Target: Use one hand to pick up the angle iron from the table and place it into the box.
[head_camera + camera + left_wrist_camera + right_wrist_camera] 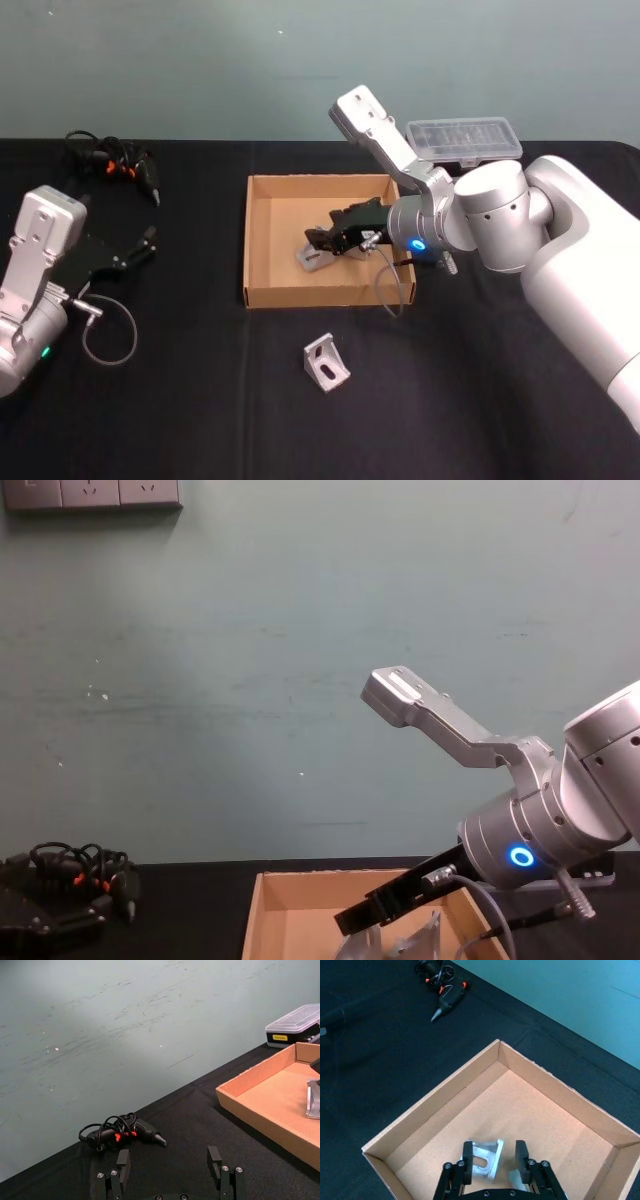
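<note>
Angle irons: you have three, along with one box, one clear-lidded case and one corded tool. Nearest you, the loose angle iron [327,363] lies on the black table [200,410], just in front of the box's near wall and not touching it. It sits askew, its longer side running from far-left to near-right.

On your left, the left gripper [169,1152] rests low over the table, well apart from the box, its claw spread wide with nothing in it.

The tan box [262,298] comes next. The other two angle irons are inside it, on the near half of the floor, at the tip of the right gripper [494,1143], one with its slotted face tipped up toward the wrist. That claw merely straddles it.

Farthest off, the corded tool [115,165] lies at the far left. The case [465,138] sits beyond the box's far right corner.
</note>
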Robot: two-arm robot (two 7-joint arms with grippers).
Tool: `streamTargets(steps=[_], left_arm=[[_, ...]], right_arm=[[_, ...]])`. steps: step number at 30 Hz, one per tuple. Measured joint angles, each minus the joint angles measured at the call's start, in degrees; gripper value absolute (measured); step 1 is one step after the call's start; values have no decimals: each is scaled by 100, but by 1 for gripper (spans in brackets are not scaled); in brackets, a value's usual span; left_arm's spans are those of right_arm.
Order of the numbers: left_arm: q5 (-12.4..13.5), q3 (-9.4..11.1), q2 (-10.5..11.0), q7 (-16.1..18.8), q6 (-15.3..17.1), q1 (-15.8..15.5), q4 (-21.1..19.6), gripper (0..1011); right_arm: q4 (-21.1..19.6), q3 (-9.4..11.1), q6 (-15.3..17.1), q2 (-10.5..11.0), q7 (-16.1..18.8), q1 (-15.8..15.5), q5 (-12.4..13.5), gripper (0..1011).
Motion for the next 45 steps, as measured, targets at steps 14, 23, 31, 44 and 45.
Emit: streamTargets(steps=[14, 23, 31, 44, 45], left_arm=[[0, 0, 0, 0, 0, 0, 0, 1011], [0, 0, 0, 0, 0, 0, 0, 1012], [0, 0, 0, 0, 0, 0, 0, 1011], [0, 0, 0, 0, 0, 0, 0, 1011], [0, 0, 0, 0, 0, 0, 0, 1011]], right_arm=[[-9, 1, 6, 5, 0, -2, 7, 940], [-475, 139, 33, 139, 1, -236, -78, 1003], [-1169, 280, 159, 390, 1, -602, -121, 1003], [-3505, 686, 598, 1285, -27, -2051, -8, 1003], [-3608, 713, 609, 1322, -39, -2135, 7, 1003]])
